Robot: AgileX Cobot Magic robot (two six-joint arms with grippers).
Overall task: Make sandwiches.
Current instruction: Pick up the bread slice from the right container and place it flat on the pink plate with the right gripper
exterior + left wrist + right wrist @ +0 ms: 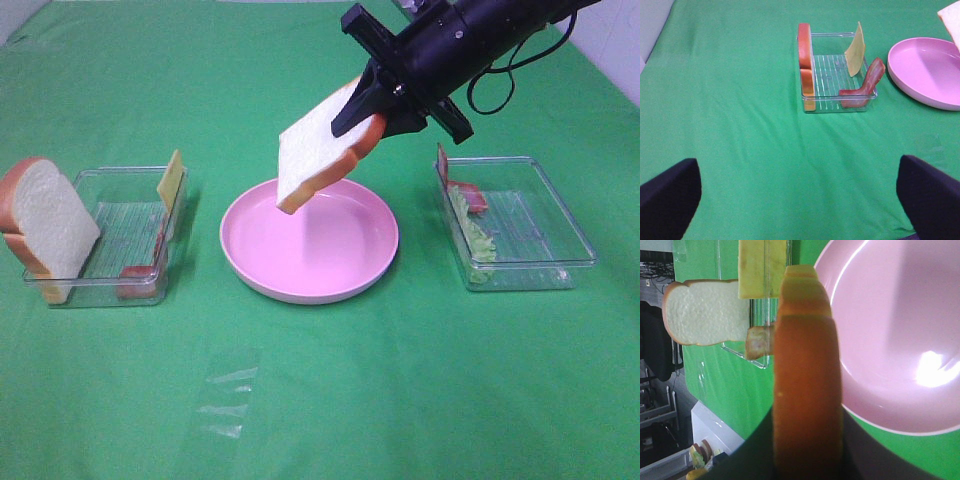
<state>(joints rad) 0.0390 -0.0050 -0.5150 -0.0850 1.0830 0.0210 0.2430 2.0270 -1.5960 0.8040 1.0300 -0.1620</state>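
My right gripper (375, 108) is shut on a white bread slice (318, 152) with an orange-brown crust and holds it tilted above the round pink plate (375, 262). The right wrist view shows the slice's crust edge-on (807, 390) over the plate (900, 330). A second bread slice (45, 225) leans in the left clear tray (105, 290), with a yellow cheese slice (171, 183) and a reddish bacon strip (140, 275). The right tray (560, 265) holds green lettuce (478, 238) and bacon (466, 193). My left gripper (800, 200) is open and empty, well short of the left tray (837, 70).
A green cloth (400, 380) covers the table. A scrap of clear film (228, 400) lies on the cloth in front of the plate. The white table edge shows at the far left (652, 25).
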